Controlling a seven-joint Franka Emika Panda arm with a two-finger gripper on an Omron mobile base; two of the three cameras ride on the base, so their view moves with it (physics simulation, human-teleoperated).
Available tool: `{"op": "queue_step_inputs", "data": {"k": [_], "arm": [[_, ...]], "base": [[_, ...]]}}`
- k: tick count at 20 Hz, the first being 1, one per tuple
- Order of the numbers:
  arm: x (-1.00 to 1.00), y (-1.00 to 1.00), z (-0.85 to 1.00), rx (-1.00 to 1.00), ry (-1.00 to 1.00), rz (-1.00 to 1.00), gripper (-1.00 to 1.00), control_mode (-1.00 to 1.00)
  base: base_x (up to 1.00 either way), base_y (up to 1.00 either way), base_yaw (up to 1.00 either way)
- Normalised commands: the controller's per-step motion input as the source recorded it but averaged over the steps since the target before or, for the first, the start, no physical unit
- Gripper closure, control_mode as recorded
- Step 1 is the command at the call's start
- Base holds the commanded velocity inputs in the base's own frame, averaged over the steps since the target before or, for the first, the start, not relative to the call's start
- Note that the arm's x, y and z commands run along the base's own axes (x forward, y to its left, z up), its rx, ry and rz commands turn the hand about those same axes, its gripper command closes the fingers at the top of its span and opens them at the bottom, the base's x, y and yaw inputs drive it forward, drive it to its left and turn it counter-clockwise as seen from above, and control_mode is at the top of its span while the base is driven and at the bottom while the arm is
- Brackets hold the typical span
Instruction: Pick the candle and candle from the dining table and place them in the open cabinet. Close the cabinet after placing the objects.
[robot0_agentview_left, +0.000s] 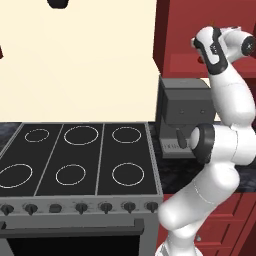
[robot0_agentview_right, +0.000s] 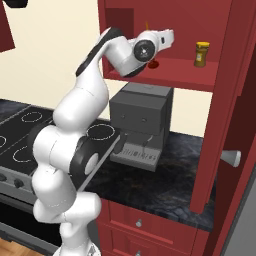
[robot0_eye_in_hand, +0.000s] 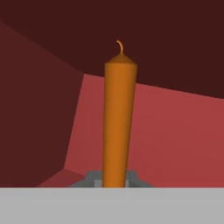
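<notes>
Smooth orange taper candle (robot0_eye_in_hand: 119, 122), a slim cylinder with a pointed top and curled wick, stands upright right in front of the claw (robot0_eye_in_hand: 114, 183), which is clamped shut around its base inside the dark red wooden cabinet (robot0_agentview_right: 165, 77). The squat tan-yellow jar candle (robot0_agentview_right: 201, 54) sits on the same shelf, off to the claw's side.

My fingers (robot0_eye_in_hand: 94, 179) close on the orange taper candle (robot0_eye_in_hand: 118, 127), which stands nearly upright in front of me, leaning slightly, its curled wick at the top. Behind it I see the cabinet (robot0_eye_in_hand: 39, 109): 1 dark red side wall, a lighter red back panel.
</notes>
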Motion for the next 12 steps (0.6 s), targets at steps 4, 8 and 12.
{"op": "queue_step_inputs", "data": {"k": [4, 8, 12], "arm": [[0.00, 0.00, -0.01, 0.00, 0.00, 0.00, 1.00, -1.00], [0.00, 0.00, -0.22, 0.00, 0.00, 0.00, 1.00, -1.00], [0.02, 0.00, -0.06, 0.00, 0.00, 0.00, 1.00, -1.00]], "base": [[0.00, 0.00, 0.00], [0.00, 0.00, 0.00], [0.00, 0.00, 0.00]]}}
